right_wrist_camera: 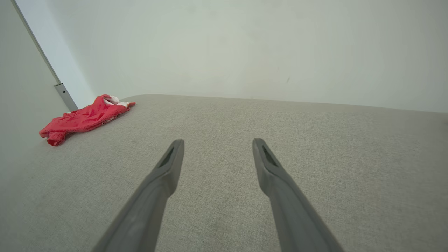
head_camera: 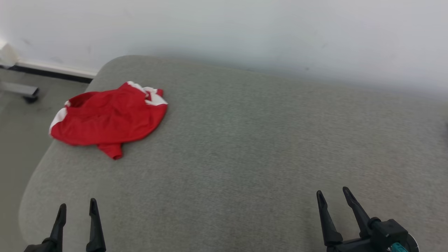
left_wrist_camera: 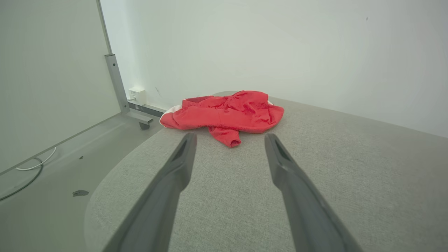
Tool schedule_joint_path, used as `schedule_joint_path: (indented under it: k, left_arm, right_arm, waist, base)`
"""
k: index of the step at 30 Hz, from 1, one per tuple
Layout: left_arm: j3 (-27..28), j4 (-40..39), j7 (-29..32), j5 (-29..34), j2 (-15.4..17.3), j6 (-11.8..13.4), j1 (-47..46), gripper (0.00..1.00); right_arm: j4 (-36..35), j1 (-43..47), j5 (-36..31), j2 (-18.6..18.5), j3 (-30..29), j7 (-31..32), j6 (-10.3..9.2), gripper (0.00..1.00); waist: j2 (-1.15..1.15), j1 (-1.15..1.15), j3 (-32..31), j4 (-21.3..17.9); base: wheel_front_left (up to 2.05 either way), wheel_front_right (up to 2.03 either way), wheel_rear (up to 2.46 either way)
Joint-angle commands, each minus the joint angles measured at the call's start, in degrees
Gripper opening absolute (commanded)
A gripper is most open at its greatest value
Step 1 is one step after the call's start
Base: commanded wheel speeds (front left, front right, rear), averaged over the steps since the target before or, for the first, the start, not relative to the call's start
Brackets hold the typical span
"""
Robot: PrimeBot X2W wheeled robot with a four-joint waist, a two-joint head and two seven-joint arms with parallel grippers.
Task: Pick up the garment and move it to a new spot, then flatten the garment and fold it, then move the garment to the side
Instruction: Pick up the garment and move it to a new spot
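A crumpled red garment [head_camera: 108, 119] with white trim lies bunched near the far left corner of the grey fabric-topped desk [head_camera: 252, 147], one loose end pointing toward the robot. This close to the rounded edge, a clumsy pinch could push it onto the floor [head_camera: 17, 126] or snag just one layer. The left tool [head_camera: 77, 204] and right tool [head_camera: 332, 191] hover well short, both spread wide and empty.

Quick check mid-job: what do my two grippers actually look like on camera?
The left gripper and right gripper each have two long, dark, tapering fingers with a slot near each pointed tip. The right one's black wrist block carries a teal connector.
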Motion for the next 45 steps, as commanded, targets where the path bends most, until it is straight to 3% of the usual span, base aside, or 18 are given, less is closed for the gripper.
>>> schedule_joint_path:
  k: [1, 12, 23, 34, 45]
  left_arm:
    - [0.17, 0.03, 0.0, -0.17, 0.08, 0.21, -0.26, 1.0]
    - [0.89, 0.21, 0.0, -1.13, -0.38, 0.68, -0.07, 1.0]
    - [1.76, 0.07, 0.0, -1.59, -0.56, 1.08, 0.74, 1.0]
    - [3.14, 0.92, 0.01, -4.23, -0.54, 0.17, -7.11, 1.0]
    - [4.7, 6.23, 0.74, -6.59, 5.05, -1.04, -26.65, 1.0]
  right_arm:
    - [0.05, -0.61, -0.06, -0.22, 0.04, -0.21, -0.15, 1.0]
    - [0.1, -1.73, -0.26, -0.95, 1.34, 0.32, -0.15, 1.0]
    - [0.16, -1.58, -0.56, -0.42, 1.96, 0.61, -0.15, 1.0]
    - [-1.82, -3.66, -1.56, -2.12, 1.16, 1.99, -0.15, 1.0]
    - [-7.55, -8.57, -3.33, -5.24, -1.19, 4.5, -0.15, 1.0]
  waist:
    - [0.0, 0.0, 1.39, 5.2]
    - [0.0, 0.0, 2.14, 12.23]
    - [0.0, 0.0, 2.01, 13.18]
    - [0.0, 0.0, 6.01, 9.06]
    - [0.0, 0.0, 17.07, -1.33]
  base:
    - [0.0, 0.0, 0.0]
    - [0.0, 0.0, 0.0]
    - [0.0, 0.0, 0.0]
    - [0.0, 0.0, 0.0]
    - [0.0, 0.0, 0.0]
